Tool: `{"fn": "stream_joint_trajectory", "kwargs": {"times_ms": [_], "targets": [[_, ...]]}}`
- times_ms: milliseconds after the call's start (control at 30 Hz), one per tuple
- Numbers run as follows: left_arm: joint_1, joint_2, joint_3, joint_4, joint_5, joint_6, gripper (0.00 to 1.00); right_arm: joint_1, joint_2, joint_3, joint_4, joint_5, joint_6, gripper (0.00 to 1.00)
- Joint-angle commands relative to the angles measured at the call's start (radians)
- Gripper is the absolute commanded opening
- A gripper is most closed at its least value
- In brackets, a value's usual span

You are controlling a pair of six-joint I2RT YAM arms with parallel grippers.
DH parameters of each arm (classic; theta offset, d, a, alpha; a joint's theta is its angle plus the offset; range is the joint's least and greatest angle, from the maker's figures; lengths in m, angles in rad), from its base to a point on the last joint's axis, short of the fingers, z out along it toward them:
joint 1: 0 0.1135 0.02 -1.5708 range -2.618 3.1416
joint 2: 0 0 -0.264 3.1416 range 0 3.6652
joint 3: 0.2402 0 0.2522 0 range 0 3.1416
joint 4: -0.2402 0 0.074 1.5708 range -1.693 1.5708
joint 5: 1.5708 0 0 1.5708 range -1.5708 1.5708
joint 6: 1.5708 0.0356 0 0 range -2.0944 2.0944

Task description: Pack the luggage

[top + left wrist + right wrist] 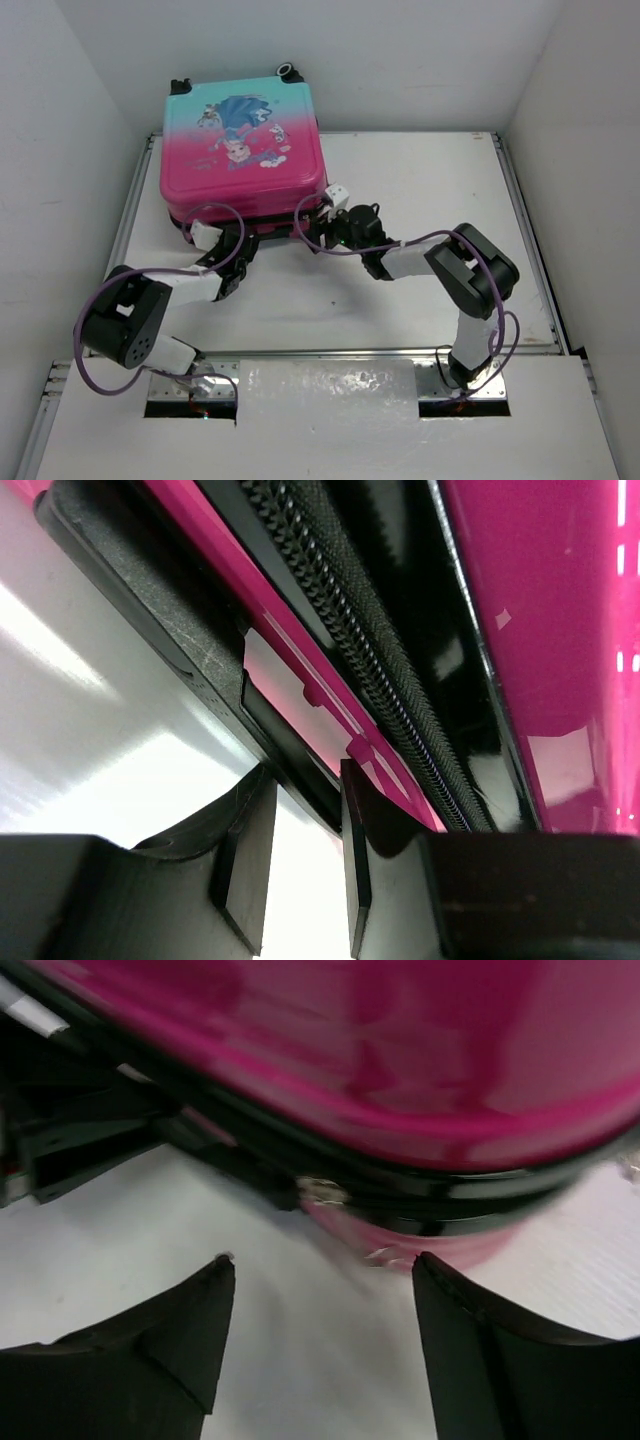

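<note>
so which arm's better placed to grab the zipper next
Right, probably: the right gripper is open, facing the luggage seam with a shiny bit, maybe the pull, just ahead. The left gripper seems clamped on the carry handle.

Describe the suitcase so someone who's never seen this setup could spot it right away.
Start at the white table and look to its far left corner. The suitcase lies flat there, the biggest thing in view. Its pink-to-teal shell with a cartoon figure matches nothing else there.
</note>
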Motion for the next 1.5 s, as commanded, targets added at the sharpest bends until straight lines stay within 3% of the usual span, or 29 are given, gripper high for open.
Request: {"fn": "stream_joint_trajectory", "kwargs": {"times_ms": [0, 67, 167, 300, 400, 433, 533, 767, 1467], "targets": [[0.011, 0.098, 0.021, 0.118, 0.161, 0.095, 0.00, 0.041, -0.023, 0.056, 0.020, -0.015, 0.028, 0.68], [0.011, 0.101, 0.021, 0.122, 0.169, 0.101, 0.00, 0.050, -0.001, 0.094, -0.017, 0.008, 0.037, 0.75], [0.011, 0.093, 0.021, 0.122, 0.172, 0.109, 0.00, 0.062, 0.014, 0.121, -0.025, 0.059, 0.068, 0.75], [0.009, 0.075, 0.007, 0.115, 0.167, 0.102, 0.00, 0.082, 0.039, 0.165, -0.088, 0.273, 0.099, 0.69], [0.011, 0.058, -0.004, 0.119, 0.167, 0.096, 0.00, 0.084, 0.053, 0.197, -0.105, 0.347, 0.128, 0.58], [0.011, 0.056, -0.005, 0.118, 0.167, 0.096, 0.00, 0.085, 0.057, 0.200, -0.102, 0.388, 0.138, 0.49], [0.011, 0.058, -0.007, 0.119, 0.174, 0.095, 0.00, 0.087, 0.060, 0.202, -0.054, 0.435, 0.177, 0.40], [0.011, 0.047, -0.045, 0.138, 0.172, 0.084, 0.00, 0.093, 0.060, 0.271, -0.082, 0.499, 0.181, 0.34], [0.026, 0.087, -0.043, 0.201, 0.230, 0.101, 0.00, 0.174, 0.002, 0.332, -0.120, 0.521, 0.137, 0.35]]}}
